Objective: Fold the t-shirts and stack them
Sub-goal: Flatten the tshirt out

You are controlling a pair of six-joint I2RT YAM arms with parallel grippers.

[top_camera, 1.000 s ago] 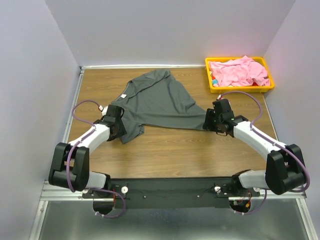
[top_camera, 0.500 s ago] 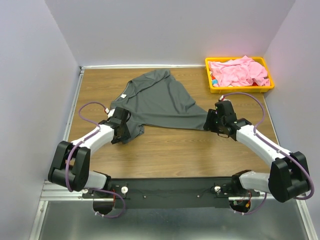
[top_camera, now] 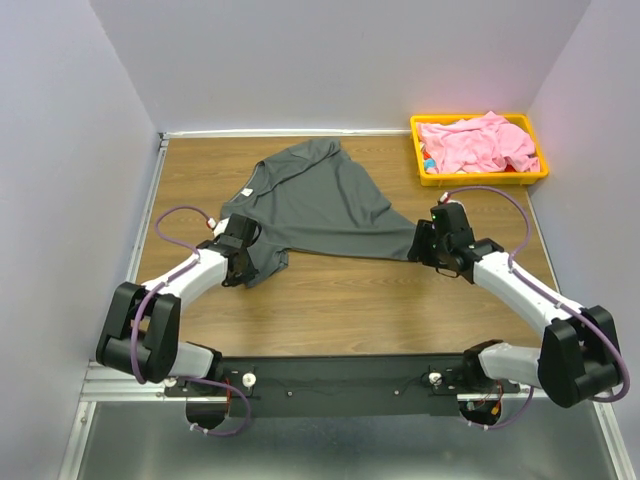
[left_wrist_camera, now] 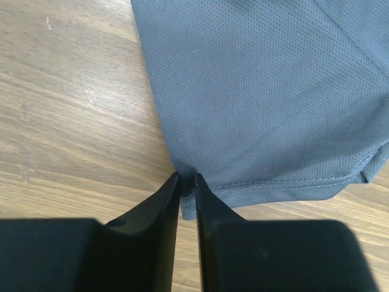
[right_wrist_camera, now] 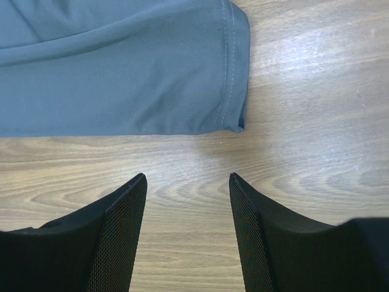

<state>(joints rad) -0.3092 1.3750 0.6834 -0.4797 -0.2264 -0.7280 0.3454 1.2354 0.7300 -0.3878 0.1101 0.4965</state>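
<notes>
- Charcoal grey t-shirt (top_camera: 320, 205): lies on the wooden table (top_camera: 350, 310), left of centre, spread into a rough triangle and not yet folded.
- Orientation: the neck opening with its white label (top_camera: 247, 192) faces the left wall. One corner reaches out to the right, and another lies near the left arm.
- Long axis, as judged from the top view: a diagonal from the neck at far left to the stretched corner at near right.
- Left gripper (left_wrist_camera: 188, 177): jaws stand almost together, with the shirt's stitched edge running into the narrow slit between them. This reads as a pinch on the near-left corner, and how deep the cloth sits in the slit cannot be seen.
- Right gripper (right_wrist_camera: 187, 177): jaws apart and holding nothing, over bare wood just short of the shirt's right corner.
- Reason for placement: each gripper is posted at one outer corner, which suggests the cloth is to be drawn flat or lifted by both corners for a fold. The right jaws stand wide to straddle the hem.
- Light pink t-shirt (top_camera: 478, 142): crumpled in the yellow tray (top_camera: 480, 181) at the far right, well apart from both grippers, with no fold made.
</notes>
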